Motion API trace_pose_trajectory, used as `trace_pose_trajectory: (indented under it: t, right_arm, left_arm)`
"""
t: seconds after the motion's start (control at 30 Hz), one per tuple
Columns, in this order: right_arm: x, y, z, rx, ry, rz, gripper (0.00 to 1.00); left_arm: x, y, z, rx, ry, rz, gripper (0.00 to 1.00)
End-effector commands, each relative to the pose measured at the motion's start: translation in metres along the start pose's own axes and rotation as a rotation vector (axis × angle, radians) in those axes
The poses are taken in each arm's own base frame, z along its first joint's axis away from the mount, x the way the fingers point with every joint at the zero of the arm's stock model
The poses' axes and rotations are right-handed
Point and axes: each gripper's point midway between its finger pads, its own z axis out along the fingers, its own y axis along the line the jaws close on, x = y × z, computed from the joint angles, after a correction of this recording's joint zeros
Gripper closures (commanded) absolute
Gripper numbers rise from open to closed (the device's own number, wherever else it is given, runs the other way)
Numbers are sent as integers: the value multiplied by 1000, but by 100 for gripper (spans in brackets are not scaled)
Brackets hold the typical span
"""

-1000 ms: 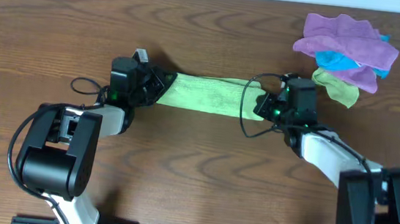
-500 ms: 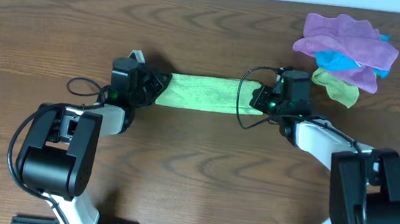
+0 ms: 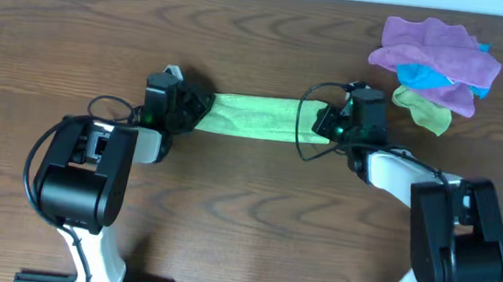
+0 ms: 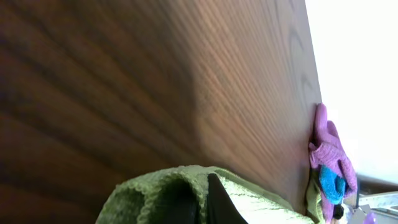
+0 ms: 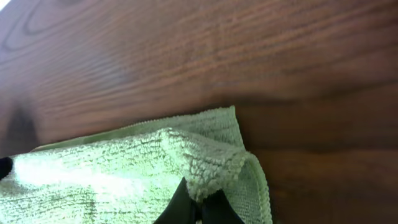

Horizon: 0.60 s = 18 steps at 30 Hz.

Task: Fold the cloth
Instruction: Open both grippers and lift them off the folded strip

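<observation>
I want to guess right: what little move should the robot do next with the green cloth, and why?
Probably open both grippers to let go of the cloth, now lowered to the table: the left gripper and right gripper each pinch an end of the cloth, stretched between them.

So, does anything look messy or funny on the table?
Only the heap at the far right: a purple cloth, a blue cloth and a dull green cloth lie crumpled together. The lime-green cloth is a narrow strip pinched between the left gripper and right gripper. Nothing looks spilled or torn.
</observation>
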Motion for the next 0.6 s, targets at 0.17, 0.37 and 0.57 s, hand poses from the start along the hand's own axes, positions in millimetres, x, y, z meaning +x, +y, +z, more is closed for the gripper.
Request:
trace_pose_trajectory:
  t: [0.17, 0.37, 0.57]
  right_arm:
    - [2, 7, 14, 5, -26, -46, 98]
    - [3, 11, 15, 2, -29, -55, 98]
    - [0, 17, 12, -19, -33, -50, 85]
  left_arm:
    - [-10, -3, 5, 6, -32, 69, 94]
    - [-11, -5, 5, 11, -35, 79, 83]
    - [-17, -16, 2, 67, -39, 112, 49]
